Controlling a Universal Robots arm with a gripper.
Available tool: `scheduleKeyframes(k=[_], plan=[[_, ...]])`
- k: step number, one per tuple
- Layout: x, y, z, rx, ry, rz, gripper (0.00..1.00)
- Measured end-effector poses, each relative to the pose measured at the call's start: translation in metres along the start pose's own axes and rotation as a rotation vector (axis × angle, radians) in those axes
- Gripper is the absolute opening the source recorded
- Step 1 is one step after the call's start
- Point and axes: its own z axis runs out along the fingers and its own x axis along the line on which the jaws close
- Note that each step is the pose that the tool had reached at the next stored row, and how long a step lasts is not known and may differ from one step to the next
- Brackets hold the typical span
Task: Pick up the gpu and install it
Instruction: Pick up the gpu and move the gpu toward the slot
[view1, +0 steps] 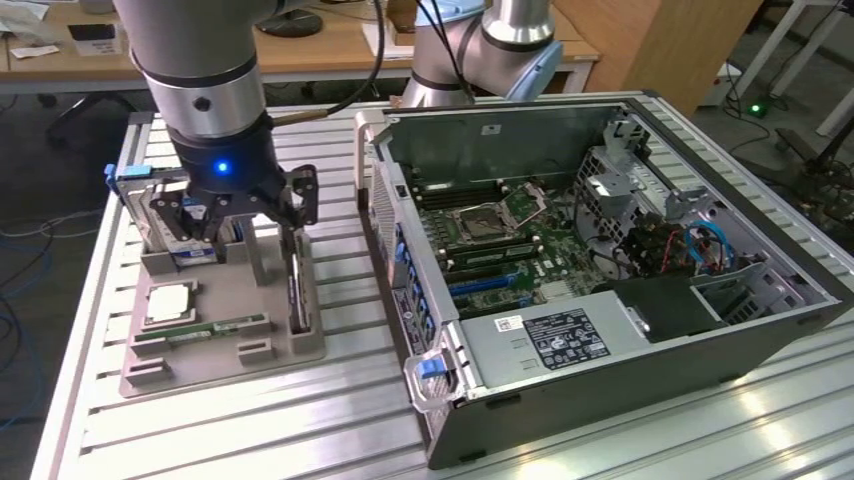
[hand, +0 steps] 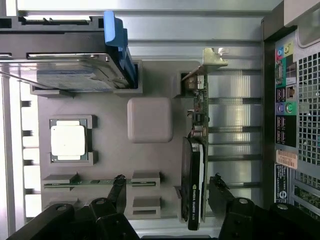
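Item: gripper (view1: 238, 225), one arm. Jaws released and spread wide, grasping nothing, hanging above the grey fixture tray (view1: 220, 375)

Item: gpu (hand: 195, 150). Dark card standing on edge in its slot on the tray, grey metal bracket (hand: 215, 57) at the end farthest from the jaws. In the wrist view it sits below the jaws and within their span, close beside one finger (hand: 220, 187) and well apart from the other; no contact shows

Item: RAM stick (hand: 85, 183). Lies in a tray slot under the opposite finger

Item: CPU (hand: 68, 141). Square, flat in its recess, just beyond the RAM stick from the jaws

Item: hard drive (hand: 75, 75). On edge with a blue latch, at the tray's far end from the jaws

Item: computer case (view1: 601, 300). Side panel off, on the slatted table (view1: 267, 430), well apart from the jaws on the gpu's side
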Motion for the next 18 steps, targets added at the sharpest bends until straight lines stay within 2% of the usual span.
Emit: scheduleKeyframes(k=[6,13,18], plan=[[-0.001,0.0,0.0,0.0001,0.0,0.0,0.76],[-0.014,0.0005,0.0003,0.0001,0.0001,-0.001,0.76],[-0.016,0.0005,0.001,-0.0007,0.0014,-0.032,0.76]])
